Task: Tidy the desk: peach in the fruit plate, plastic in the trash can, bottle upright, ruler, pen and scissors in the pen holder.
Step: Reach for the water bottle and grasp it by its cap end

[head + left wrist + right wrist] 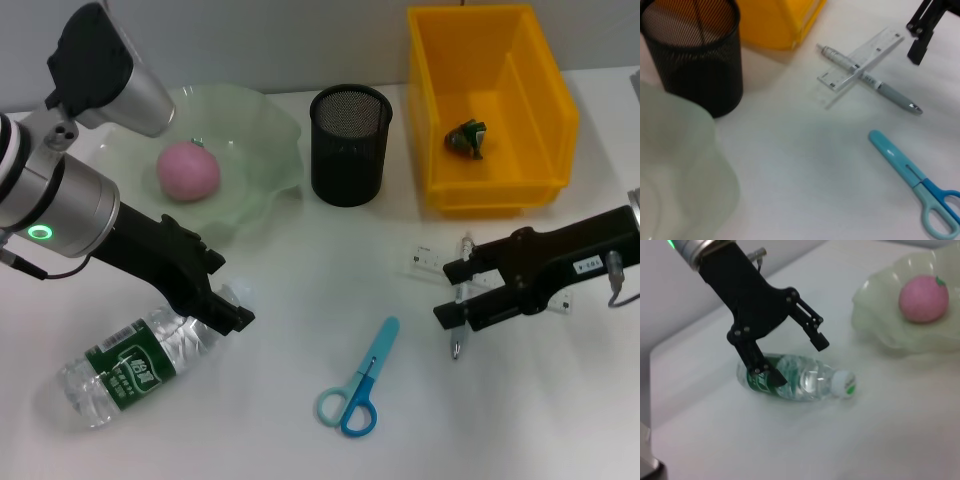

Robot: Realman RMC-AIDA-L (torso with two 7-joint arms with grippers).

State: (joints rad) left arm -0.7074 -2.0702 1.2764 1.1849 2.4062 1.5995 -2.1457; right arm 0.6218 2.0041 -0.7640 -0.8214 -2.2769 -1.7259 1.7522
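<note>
Scissors [360,384] with light blue and darker blue handles lie flat at the lower centre of the head view, blade end pointing toward the upper right, on the white desk [300,430]. At the lower left lies the bottle [140,362], clear plastic with a green label, on its side. The left gripper [225,300] stands over it with fingers spread wide, both raised clear above it; it grips nothing. In the right wrist view that gripper [797,360] hovers above the bottle [797,382], one fingertip in front of the green label.

At the right middle of the head view the right gripper [452,292] hovers with its fingers parted, released, directly over the pen [460,325] and the clear ruler [428,262]. The left wrist view shows the ruler [860,62] lying across the pen [875,82], the two crossed.

Farther back, in the upper left, the pale green fruit plate [275,140] holds the pink peach [187,170]. At upper centre stands the black mesh pen holder [350,145], upright. In the upper right, the yellow trash can [540,110] contains a crumpled piece of plastic [467,138].
</note>
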